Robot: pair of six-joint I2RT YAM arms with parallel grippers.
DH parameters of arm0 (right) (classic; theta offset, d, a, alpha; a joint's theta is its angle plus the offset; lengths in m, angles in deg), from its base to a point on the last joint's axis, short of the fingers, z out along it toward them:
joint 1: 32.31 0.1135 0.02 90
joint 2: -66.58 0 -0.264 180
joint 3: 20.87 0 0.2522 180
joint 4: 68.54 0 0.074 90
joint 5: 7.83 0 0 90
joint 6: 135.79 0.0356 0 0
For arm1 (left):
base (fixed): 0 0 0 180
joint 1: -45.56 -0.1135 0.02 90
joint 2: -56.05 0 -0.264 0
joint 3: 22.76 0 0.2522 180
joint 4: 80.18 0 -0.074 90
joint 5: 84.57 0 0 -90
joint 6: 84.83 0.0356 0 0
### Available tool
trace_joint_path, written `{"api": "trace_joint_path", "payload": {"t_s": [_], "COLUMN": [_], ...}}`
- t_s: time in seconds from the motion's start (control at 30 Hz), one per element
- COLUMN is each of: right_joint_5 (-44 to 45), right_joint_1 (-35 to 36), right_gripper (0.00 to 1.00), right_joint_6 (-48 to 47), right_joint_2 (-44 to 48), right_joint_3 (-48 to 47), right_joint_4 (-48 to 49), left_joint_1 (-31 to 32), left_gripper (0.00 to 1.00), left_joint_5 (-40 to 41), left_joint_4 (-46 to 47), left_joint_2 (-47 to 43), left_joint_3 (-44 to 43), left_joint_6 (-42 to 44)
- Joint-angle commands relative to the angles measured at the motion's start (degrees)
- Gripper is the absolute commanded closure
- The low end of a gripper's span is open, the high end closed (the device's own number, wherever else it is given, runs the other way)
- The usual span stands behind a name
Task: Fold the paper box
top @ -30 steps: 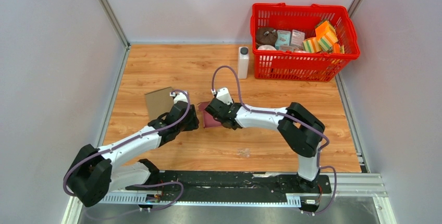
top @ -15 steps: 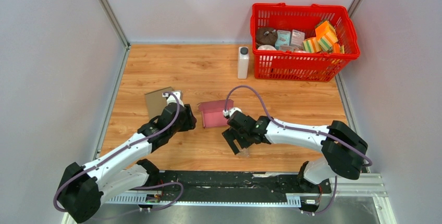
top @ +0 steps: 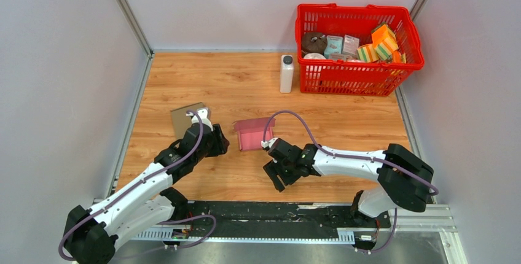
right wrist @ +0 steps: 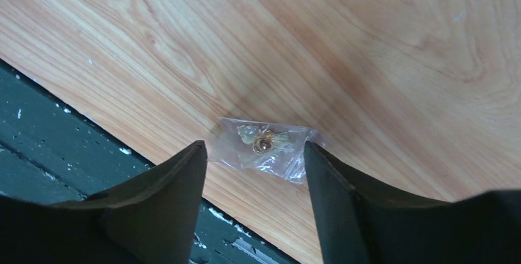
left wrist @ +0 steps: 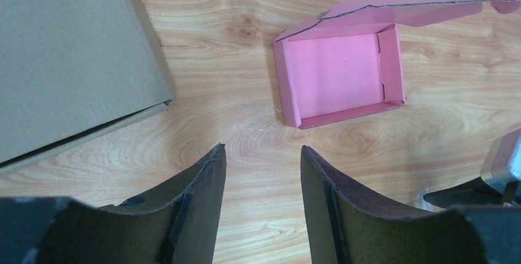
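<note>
The pink paper box (top: 253,134) lies on the wooden table as an open tray, its lid flap unfolded on the far side. In the left wrist view the paper box (left wrist: 341,77) sits ahead and to the right of my left gripper (left wrist: 262,148), apart from it. The left gripper (top: 222,142) is open and empty, just left of the box. My right gripper (top: 276,178) is open near the table's front edge, below the box. In its wrist view the right gripper (right wrist: 253,144) hangs over a small clear bag (right wrist: 264,145) holding a gold trinket.
A flat brown cardboard piece (top: 183,118) lies left of the left gripper, and shows as cardboard (left wrist: 67,61) in the left wrist view. A white bottle (top: 286,73) stands by the red basket (top: 359,7) of goods at the back right. The black rail (right wrist: 55,123) borders the table front.
My right gripper has let go of the pink box, opened, and drawn back toward the front edge above the small bag. The left gripper has pulled back slightly; the box now lies free.
</note>
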Motion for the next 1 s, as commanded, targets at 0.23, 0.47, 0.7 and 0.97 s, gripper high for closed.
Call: {"api": "trace_joint_path", "payload": {"t_s": [0.23,0.47,0.7,0.97], "right_joint_5": [9.2,16.2,17.2,14.9], "right_joint_1": [2.4,3.2,-1.3,-6.2], "right_gripper": [0.65,0.74,0.50,0.07], "right_joint_6": [3.0,0.1,-6.4,-10.3], "right_joint_2": [-0.5,5.6,-5.7,-5.6], "right_joint_3": [-3.5,-6.3,-20.2,-23.4], "right_joint_4": [-1.8,1.8,10.9,7.7], "left_joint_1": [-0.3,-0.2,-4.3,-8.0], "left_gripper": [0.45,0.46,0.43,0.34], "left_joint_5": [0.9,3.3,-4.4,-13.0], "left_joint_4": [-3.1,-4.7,-2.2,1.4], "left_joint_2": [-1.8,-4.0,-1.3,10.3], "left_joint_3": [-1.0,-1.5,-2.0,-11.1], "left_joint_6": [0.3,0.7,2.5,10.8]}}
